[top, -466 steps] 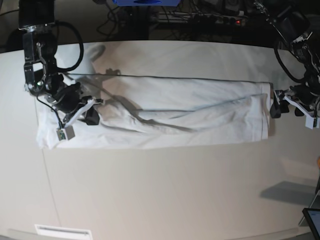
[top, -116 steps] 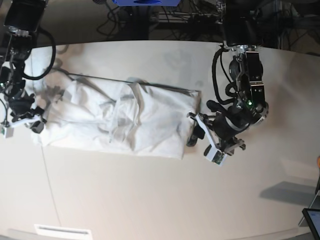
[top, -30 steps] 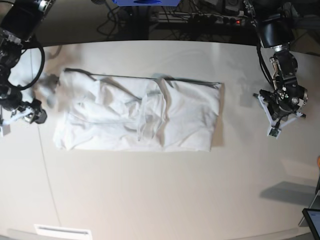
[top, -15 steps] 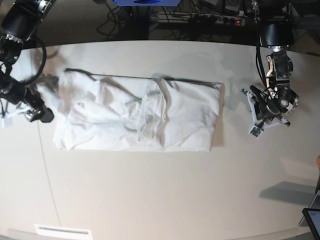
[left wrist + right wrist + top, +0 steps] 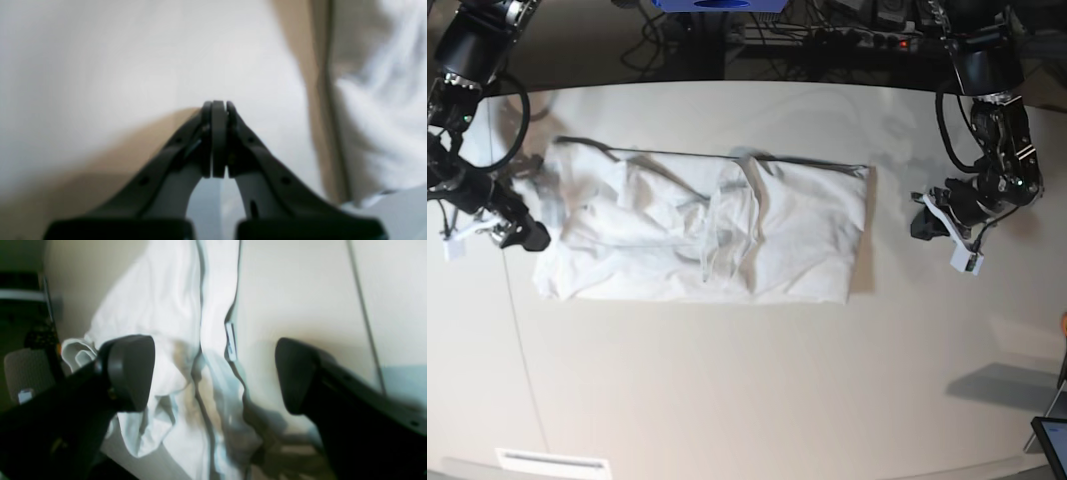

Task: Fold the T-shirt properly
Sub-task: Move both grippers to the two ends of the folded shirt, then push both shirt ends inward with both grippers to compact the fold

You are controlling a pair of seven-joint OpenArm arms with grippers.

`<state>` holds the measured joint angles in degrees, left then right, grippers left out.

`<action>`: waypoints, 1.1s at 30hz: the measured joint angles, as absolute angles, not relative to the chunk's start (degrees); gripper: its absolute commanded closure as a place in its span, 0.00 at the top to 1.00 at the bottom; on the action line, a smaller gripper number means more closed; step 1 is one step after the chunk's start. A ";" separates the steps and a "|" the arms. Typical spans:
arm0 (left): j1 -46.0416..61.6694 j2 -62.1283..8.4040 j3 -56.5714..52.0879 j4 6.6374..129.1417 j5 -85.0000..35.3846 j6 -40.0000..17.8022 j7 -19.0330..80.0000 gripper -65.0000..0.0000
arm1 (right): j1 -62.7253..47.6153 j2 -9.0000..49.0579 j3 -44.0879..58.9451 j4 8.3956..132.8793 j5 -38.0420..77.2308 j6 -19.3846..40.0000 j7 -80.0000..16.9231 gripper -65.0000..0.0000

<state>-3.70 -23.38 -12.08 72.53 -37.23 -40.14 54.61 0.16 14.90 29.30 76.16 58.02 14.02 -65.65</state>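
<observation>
1. Left wrist view: the left gripper (image 5: 215, 140) is pinched closed on nothing, just beside the T-shirt (image 5: 377, 110) edge.
2. Right wrist view: the right gripper (image 5: 213, 373) gapes wide over the rumpled end, probably lining up a grab.
3. Base view: the shirt lies part-folded mid-surface (image 5: 757, 390).

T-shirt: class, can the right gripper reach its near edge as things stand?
Probably yes: the right gripper is open beside the T-shirt, with nothing between them.

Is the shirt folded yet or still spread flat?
Partly folded: the shirt lies as a rumpled rectangle, one layer overlapping near the middle. Neither gripper holds it.
</observation>
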 measured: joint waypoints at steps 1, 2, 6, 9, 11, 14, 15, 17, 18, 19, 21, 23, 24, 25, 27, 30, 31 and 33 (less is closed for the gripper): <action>-3.84 -23.38 -12.08 71.66 -38.11 -40.12 54.48 0.00 | 0.30 14.90 28.23 75.85 58.02 14.11 -64.20 0.84; -3.97 -23.31 -12.08 70.96 -39.27 -40.12 54.11 0.00 | 0.34 14.87 27.11 75.77 57.93 14.11 -62.74 0.84; -3.97 -23.03 -12.12 70.61 -39.94 -40.14 53.93 0.00 | -0.40 14.24 23.70 76.23 58.70 14.61 -60.80 0.84; -3.95 -22.83 -12.10 70.94 -39.68 -40.14 54.04 0.00 | -0.27 14.04 21.85 76.34 58.83 14.50 -60.80 0.84; -3.97 -21.98 -12.27 71.33 -39.70 -40.12 54.11 0.00 | -0.32 12.99 21.87 76.40 59.11 14.52 -60.40 0.84; -4.40 -20.53 -12.19 71.40 -39.70 -40.14 54.15 0.00 | -0.71 12.49 21.61 77.56 58.87 14.37 -60.55 0.84; -4.58 -19.77 -12.23 71.42 -39.70 -40.12 54.06 0.00 | -1.17 12.47 21.58 78.39 58.83 13.72 -60.82 0.84; -4.75 -18.48 -12.23 71.46 -39.90 -40.14 53.93 0.00 | -2.26 12.45 21.47 80.47 59.02 10.87 -61.41 0.84; -5.13 -18.00 -12.12 71.37 -39.88 -40.14 54.04 0.00 | -2.59 12.45 21.47 81.17 59.11 9.50 -61.82 0.84; -5.61 -17.58 -12.08 71.07 -39.75 -40.14 54.22 0.00 | -2.70 12.45 21.50 81.58 59.07 8.29 -62.48 0.84; -6.44 -16.75 -11.97 70.96 -39.09 -40.14 54.63 0.00 | -2.66 12.47 21.47 81.93 59.02 6.57 -63.13 0.84; -6.85 -15.88 -11.99 70.98 -39.09 -40.14 54.68 0.00 | -2.79 12.45 21.47 81.97 59.20 6.35 -63.31 0.84; -7.20 -15.62 -11.99 70.89 -39.09 -40.12 55.31 0.00 | -2.87 12.43 21.50 81.97 59.24 6.35 -63.31 0.84; -7.86 -15.55 -11.99 70.81 -39.07 -40.14 56.69 0.00 | -2.87 12.08 21.50 82.02 59.20 6.33 -63.31 0.84; -9.30 -15.35 -11.90 70.76 -38.22 -40.12 59.24 0.00 | -2.87 11.66 21.50 82.13 59.05 6.33 -63.29 0.84; -9.98 -14.22 -11.97 70.76 -37.78 -39.55 59.35 0.00 | -2.85 11.05 21.50 82.24 59.09 6.35 -64.29 0.84; -9.98 -13.89 -11.94 70.76 -37.91 -39.55 59.33 0.00 | -2.85 10.85 21.50 82.26 59.33 6.37 -65.01 0.84; -9.98 -13.61 -11.94 70.76 -38.00 -39.64 59.35 0.00 | -2.85 10.39 21.50 82.30 59.68 6.35 -65.43 0.84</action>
